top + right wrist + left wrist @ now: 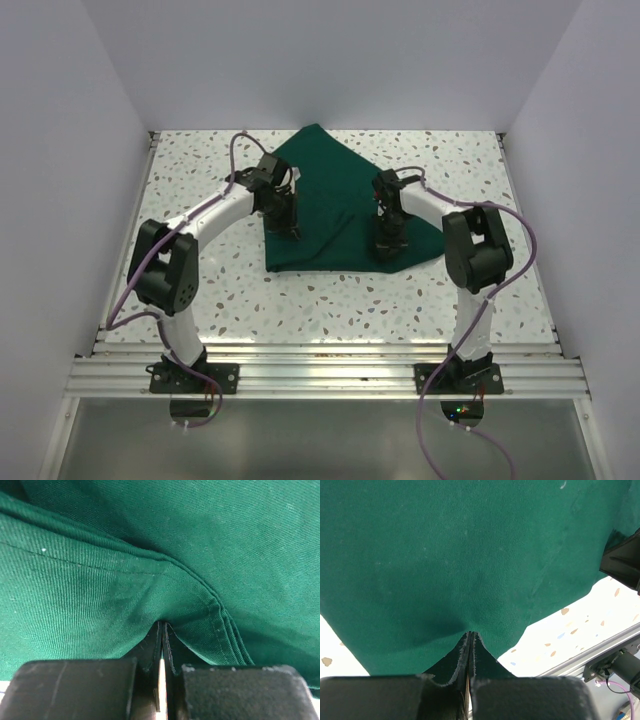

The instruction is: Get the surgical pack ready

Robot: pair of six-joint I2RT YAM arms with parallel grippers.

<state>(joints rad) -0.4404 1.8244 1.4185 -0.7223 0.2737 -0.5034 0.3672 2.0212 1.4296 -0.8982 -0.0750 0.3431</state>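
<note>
Here, one dark green cloth (330, 190) lies partly folded on a speckled table (200, 160), toward the far side, with one corner pointing away from the arms. Two robot arms (170, 265) reach in over it — the left gripper (292, 228) is shut and empty above the cloth near its left edge, and the right gripper (388, 240) is pinched shut on a stitched hem (220, 622) toward the right side. The step looks like a fold. To do it well, the right gripper should probably rise and travel at an even pace, holding the fabric taut so the crease lands straight — without dragging the lower layer. Count: one cloth, one table, two arms, two grippers.
</note>
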